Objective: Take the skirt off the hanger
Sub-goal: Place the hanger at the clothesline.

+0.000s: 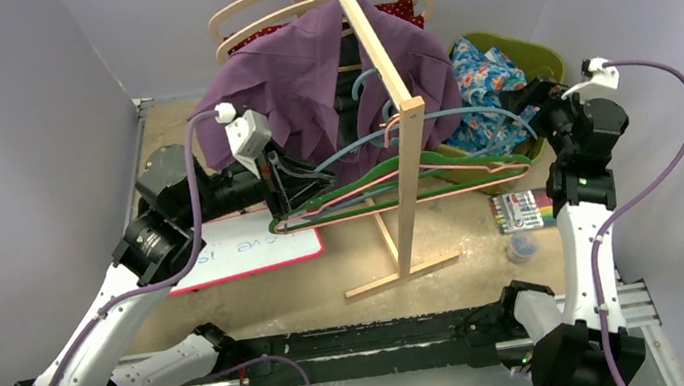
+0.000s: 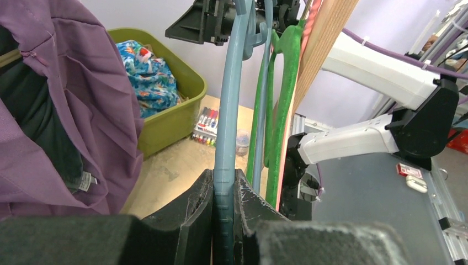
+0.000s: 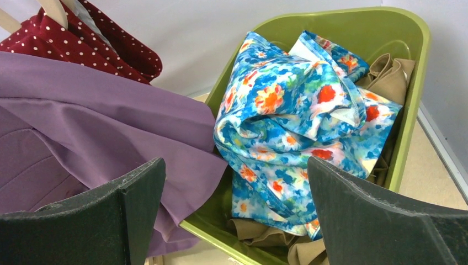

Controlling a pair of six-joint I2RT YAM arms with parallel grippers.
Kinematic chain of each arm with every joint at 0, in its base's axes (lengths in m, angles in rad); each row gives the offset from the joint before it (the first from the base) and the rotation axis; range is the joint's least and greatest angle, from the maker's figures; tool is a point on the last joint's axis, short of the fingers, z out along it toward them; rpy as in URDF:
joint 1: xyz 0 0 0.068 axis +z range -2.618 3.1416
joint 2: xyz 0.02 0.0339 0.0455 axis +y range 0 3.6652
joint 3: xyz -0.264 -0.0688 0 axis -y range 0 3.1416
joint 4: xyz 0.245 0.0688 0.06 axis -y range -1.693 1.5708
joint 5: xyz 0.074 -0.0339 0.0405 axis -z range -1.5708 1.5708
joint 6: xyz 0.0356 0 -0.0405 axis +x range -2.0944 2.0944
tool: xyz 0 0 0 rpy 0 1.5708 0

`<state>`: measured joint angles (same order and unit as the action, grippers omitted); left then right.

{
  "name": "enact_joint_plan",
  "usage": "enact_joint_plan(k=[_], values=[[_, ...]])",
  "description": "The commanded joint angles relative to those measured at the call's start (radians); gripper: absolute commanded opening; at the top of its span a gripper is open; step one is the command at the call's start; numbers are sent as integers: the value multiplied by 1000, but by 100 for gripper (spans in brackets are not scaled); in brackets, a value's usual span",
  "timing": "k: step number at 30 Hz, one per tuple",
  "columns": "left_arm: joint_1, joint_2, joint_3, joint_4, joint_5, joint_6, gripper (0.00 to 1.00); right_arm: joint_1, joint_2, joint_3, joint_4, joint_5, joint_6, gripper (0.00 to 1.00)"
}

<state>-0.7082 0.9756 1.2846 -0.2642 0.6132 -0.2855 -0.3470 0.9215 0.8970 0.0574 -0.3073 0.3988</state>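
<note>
The left gripper (image 2: 223, 221) clamps narrowly on the bare blue hanger (image 2: 226, 127), its long axis running toward 12 o'clock, while the floral skirt (image 3: 292, 105), apparently already off, lies bunched in the green bin (image 3: 408, 83) at 12 o'clock from the nearer, wide-spread right gripper (image 3: 234, 171).

Plain pale grey-lavender walls (image 1: 2, 99) close in 3 sides of a sandy tan tabletop (image 1: 464, 226) under soft, even light.

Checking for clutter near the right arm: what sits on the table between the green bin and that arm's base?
A pack of markers and a small jar, close together; the top view shows both, as does the left wrist view.
</note>
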Motion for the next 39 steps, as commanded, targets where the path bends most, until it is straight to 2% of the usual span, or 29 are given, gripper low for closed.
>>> enact_joint_plan(k=[1,4,7,13,19,24,30,35,39], values=[[-3,-19,16,-97,0,74,0,0,-18,-6,42,-21,-14,99],[-2,-33,29,-141,-107,75,2,0,-19,-11,48,-21,-12,99],[-2,-56,23,-157,-234,55,13,0,-16,-17,53,-23,-7,99],[-3,-108,-1,-115,-318,-3,33,0,-24,-17,50,-26,-3,99],[-3,-115,27,-117,-402,-43,45,0,-33,-21,45,-38,0,99],[-3,-111,66,-128,-458,-75,50,0,-53,-39,38,-29,-6,99],[-3,-96,139,-153,-483,-85,62,0,-60,-55,57,-33,-3,99],[-3,-45,247,-245,-545,-65,65,0,-44,-31,47,-56,-8,99],[-2,-5,304,-258,-678,-95,66,0,-35,-32,52,-60,-3,99]])
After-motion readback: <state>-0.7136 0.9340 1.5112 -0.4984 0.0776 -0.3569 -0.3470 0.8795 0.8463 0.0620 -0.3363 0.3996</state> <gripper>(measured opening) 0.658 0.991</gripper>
